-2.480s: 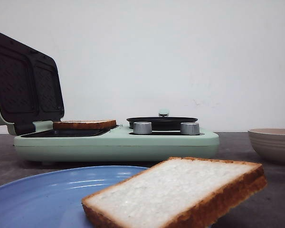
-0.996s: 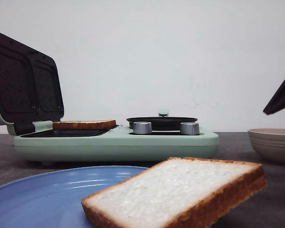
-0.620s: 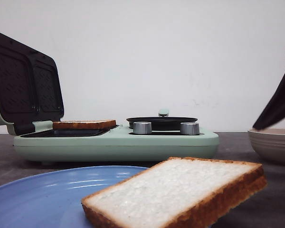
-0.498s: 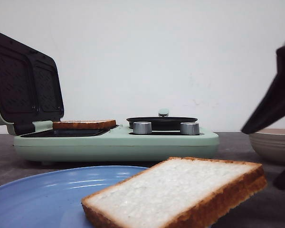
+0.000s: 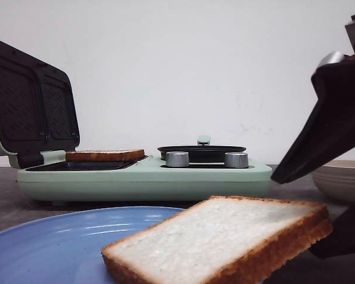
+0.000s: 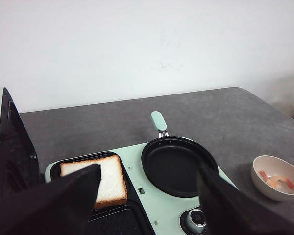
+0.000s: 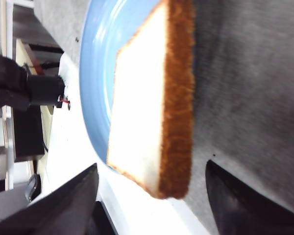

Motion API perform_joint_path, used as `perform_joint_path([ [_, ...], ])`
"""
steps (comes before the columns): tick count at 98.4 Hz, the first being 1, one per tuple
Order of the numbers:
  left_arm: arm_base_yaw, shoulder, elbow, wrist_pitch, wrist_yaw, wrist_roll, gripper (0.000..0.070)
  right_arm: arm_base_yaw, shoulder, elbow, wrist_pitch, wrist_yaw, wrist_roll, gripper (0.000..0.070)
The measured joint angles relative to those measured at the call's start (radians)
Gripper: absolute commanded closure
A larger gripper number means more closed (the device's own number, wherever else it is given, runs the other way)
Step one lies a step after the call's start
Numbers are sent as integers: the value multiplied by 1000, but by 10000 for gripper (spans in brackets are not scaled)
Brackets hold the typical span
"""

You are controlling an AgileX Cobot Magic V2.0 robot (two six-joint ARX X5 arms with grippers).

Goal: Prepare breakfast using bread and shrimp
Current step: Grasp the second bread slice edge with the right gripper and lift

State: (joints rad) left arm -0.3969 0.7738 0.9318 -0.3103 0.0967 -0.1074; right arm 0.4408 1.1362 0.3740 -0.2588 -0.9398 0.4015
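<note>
Porous bread (image 5: 225, 236) overhanging the blue plate (image 5: 59, 242) could tip if the right gripper (image 7: 152, 196) (jaws apart) nudges it.

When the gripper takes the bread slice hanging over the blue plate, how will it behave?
The bread slice looks light and soft: its porous crumb would probably dent under a tight squeeze. Overhanging the blue plate, it may tip if pressed. The crust probably gives firmer grip.

A dark grey table (image 6: 112, 122) carries breakfast maker (image 5: 148, 177), plate (image 5: 53, 242), bowl (image 6: 277, 177).
</note>
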Motion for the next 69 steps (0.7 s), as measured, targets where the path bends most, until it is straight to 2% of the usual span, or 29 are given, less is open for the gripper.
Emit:
perform_joint_path([
  [7, 0, 0, 0, 0, 0, 0, 339, 4, 1, 0, 6, 0, 0, 586],
  [16, 0, 0, 0, 0, 0, 0, 339, 4, 1, 0, 10, 0, 0, 689],
  [37, 0, 0, 0, 0, 0, -1, 340, 4, 1, 0, 19, -1, 0, 693],
  [69, 0, 0, 0, 1, 0, -12, 340, 4, 1, 31, 144, -5, 23, 693],
])
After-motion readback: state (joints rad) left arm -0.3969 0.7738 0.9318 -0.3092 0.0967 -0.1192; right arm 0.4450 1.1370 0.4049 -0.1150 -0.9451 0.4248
